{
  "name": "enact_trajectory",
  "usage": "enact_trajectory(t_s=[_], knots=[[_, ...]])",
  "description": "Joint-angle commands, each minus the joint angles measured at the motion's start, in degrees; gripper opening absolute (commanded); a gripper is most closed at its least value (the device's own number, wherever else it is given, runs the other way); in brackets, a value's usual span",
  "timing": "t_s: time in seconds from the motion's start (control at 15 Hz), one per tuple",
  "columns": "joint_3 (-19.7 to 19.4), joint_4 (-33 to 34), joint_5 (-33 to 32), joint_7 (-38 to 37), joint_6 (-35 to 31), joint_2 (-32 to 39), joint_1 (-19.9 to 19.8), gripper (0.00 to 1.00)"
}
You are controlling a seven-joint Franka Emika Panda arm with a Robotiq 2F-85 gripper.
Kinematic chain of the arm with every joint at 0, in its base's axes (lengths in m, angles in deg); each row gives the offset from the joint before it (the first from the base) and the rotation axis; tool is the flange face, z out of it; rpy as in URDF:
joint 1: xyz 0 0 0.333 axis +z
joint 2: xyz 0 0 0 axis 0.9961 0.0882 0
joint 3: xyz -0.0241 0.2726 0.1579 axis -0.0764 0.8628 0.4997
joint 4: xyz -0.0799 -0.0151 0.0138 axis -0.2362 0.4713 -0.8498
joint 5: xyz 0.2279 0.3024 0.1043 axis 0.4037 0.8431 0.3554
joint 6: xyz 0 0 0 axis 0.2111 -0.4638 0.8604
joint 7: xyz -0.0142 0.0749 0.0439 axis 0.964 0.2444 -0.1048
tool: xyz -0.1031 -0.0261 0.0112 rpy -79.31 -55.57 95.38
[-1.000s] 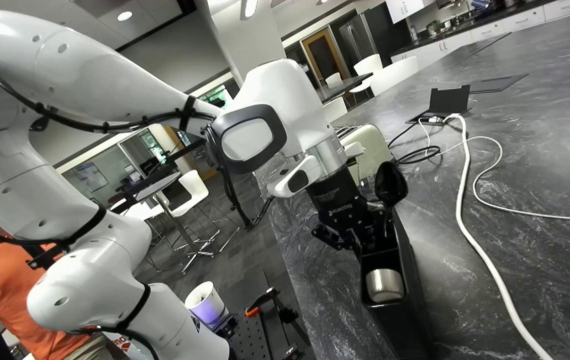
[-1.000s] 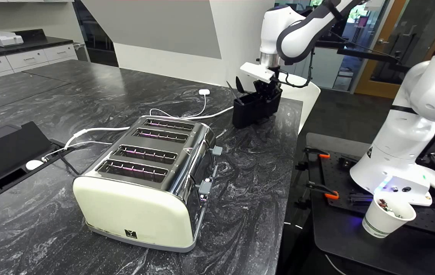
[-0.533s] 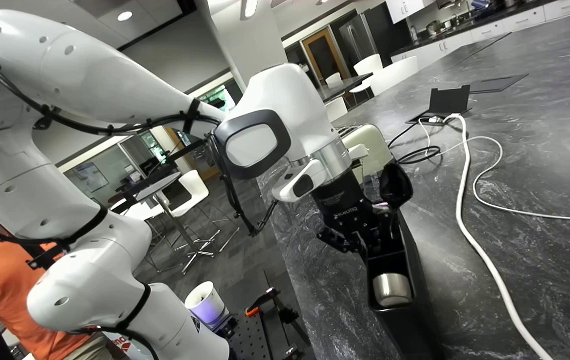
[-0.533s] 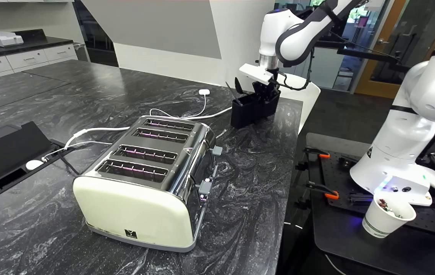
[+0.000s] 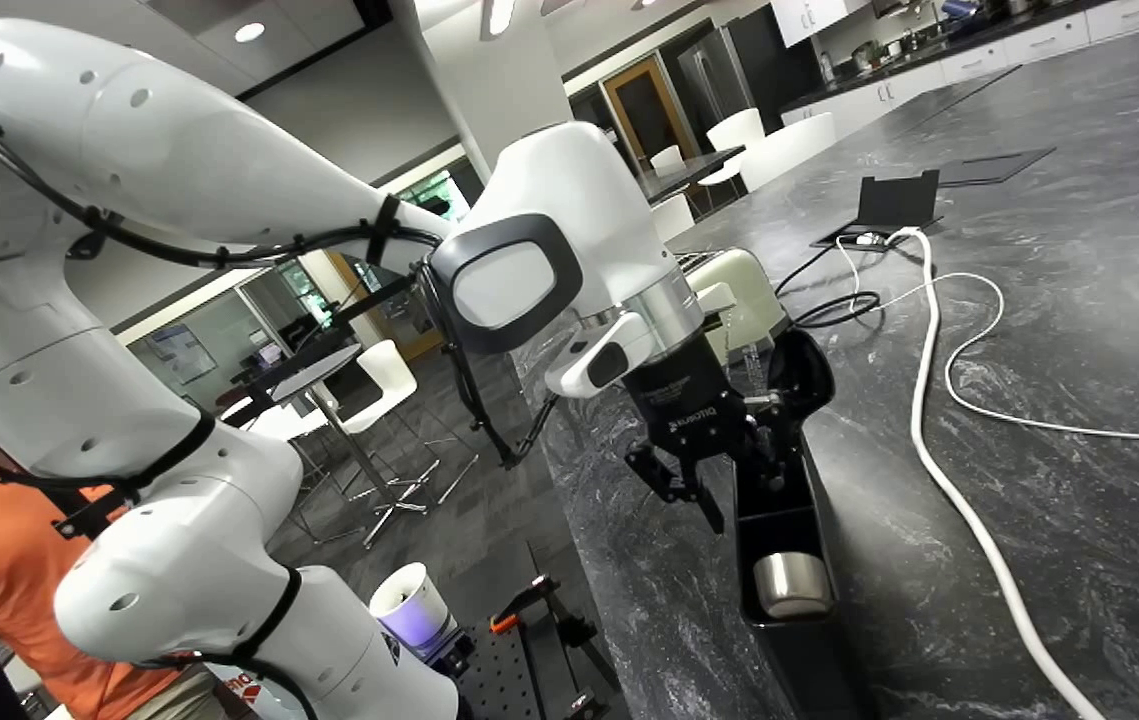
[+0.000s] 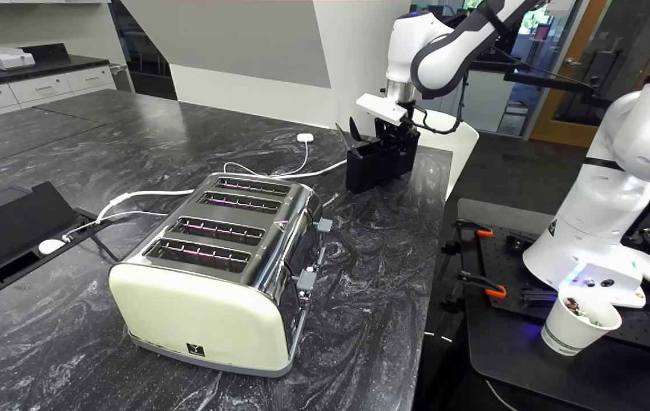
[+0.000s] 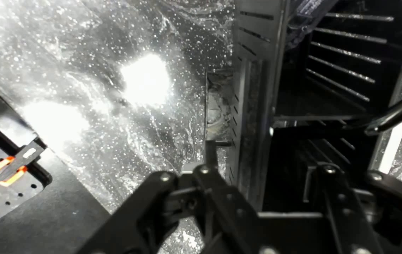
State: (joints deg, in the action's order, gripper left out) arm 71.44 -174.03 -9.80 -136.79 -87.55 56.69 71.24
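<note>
Left to right in an exterior view: black box with raised flip lid (image 6: 16,231), well left of narrow black slotted caddy (image 6: 367,168); cream-and-chrome four-slot toaster (image 6: 199,322), left of caddy, nearer the camera; white cable (image 6: 316,173), going out of sight at caddy's left end. Caddy stands upright on dark grey marbled counter (image 6: 376,257), glossy black ladle (image 5: 801,375) poking above its rim. Black Robotiq gripper (image 5: 744,502) released, jaws parted astride caddy's long wall: one finger outside, the other down in a compartment; contact with the wall can't be told. Silver metal cylinder (image 5: 792,585) sits in caddy's end compartment, on the side away from toaster. White paper cup (image 6: 574,328) well right of caddy, on lower black table (image 6: 501,365).
</note>
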Motion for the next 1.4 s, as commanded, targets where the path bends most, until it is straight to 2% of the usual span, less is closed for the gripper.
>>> enact_trajectory(t_s=[0.0, 0.13, 0.33, 0.53, 0.73, 1.0, 1.33], knots=[[-0.1, 0.0, -2.4, -1.9, 1.1, -2.6, 0.8, 0.86], [0.3, -0.3, -3.7, -2.6, 2.2, -5.2, 0.9, 0.99], [1.1, -0.3, -3.4, -1.1, 5.4, -9.6, 0.8, 1.00], [1.6, 0.7, -0.8, 1.1, 11.8, -13.1, 0.8, 1.00], [0.8, 2.0, 5.4, 3.3, 15.0, -14.8, 1.4, 1.00], [-0.6, 3.9, 17.8, 5.9, 13.3, -12.3, 1.5, 1.00], [-1.1, 3.8, 23.3, 5.5, 6.7, -8.6, 0.6, 1.00]])
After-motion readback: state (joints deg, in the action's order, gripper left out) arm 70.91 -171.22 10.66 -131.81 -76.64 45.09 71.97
